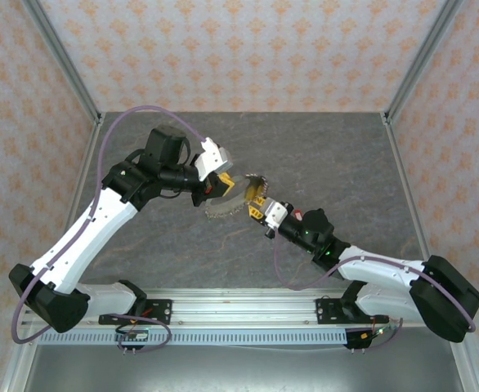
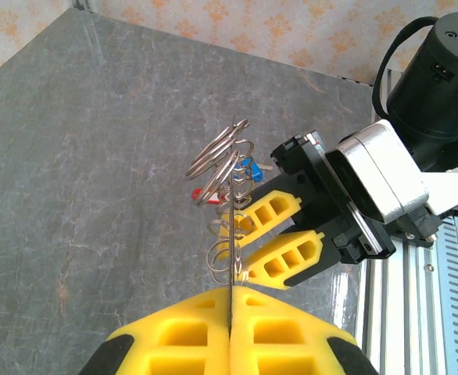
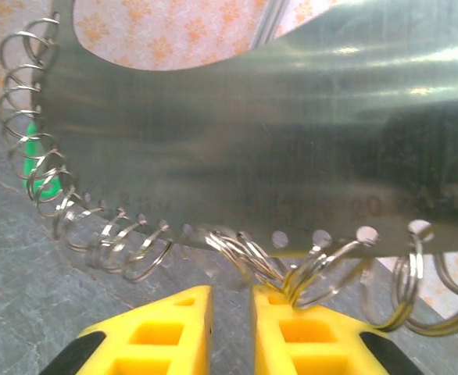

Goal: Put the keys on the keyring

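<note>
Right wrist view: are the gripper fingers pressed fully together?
No, a visible gap separates the two yellow fingers near the metal plate.

Lab robot cell: aluminium frame (image 1: 62, 55), patterned walls (image 1: 239, 49), grey tabletop (image 1: 329, 155).

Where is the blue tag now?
In the left wrist view, the blue tag sits among the metal rings, just above the right tool, right of the red tag.

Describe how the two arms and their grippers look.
The left arm and right arm have white shells with black joints and bases, and a lilac cable runs along each. The left gripper and right gripper have yellow fingers with rectangular cut-outs and black patches near their roots, on black-and-silver wrist blocks.
</note>
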You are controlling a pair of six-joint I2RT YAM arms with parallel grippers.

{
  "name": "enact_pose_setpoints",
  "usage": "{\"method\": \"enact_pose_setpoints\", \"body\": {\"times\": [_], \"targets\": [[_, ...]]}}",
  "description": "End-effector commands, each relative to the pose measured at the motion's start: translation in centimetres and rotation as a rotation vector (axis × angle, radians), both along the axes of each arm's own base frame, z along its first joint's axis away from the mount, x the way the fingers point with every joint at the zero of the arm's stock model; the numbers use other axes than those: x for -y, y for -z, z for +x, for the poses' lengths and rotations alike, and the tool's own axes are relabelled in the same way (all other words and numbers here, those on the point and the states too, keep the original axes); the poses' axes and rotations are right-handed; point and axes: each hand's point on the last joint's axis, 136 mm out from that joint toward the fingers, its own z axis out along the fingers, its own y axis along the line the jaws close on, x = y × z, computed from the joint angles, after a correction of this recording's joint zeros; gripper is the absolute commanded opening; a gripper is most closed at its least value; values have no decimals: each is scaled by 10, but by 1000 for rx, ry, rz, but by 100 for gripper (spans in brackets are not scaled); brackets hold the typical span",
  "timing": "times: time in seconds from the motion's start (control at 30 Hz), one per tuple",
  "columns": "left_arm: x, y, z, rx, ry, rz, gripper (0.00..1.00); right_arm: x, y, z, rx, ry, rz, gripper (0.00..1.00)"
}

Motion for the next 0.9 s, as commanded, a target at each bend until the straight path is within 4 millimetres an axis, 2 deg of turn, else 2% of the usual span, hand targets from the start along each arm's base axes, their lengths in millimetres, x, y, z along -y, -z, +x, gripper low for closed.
{"method": "enact_pose_setpoints", "body": {"times": [0.0, 0.2, 0.5, 0.7, 0.87], "targets": [[1, -18, -2, 24, 10, -37, 0, 5, -19, 2, 54, 34, 44, 20], [1, -18, -1, 24, 7, -32, 0, 3, -20, -7, 41, -11, 55, 21], [2, -21, -3, 21, 15, -40, 0, -13, -23, -13, 22, -102, 50, 18], [0, -20, -5, 21, 10, -36, 0, -12, -28, -13, 28, -98, 67, 15], [-2, -18, -3, 18, -9, -25, 0, -9, -34, -16, 31, -99, 77, 16]]}}
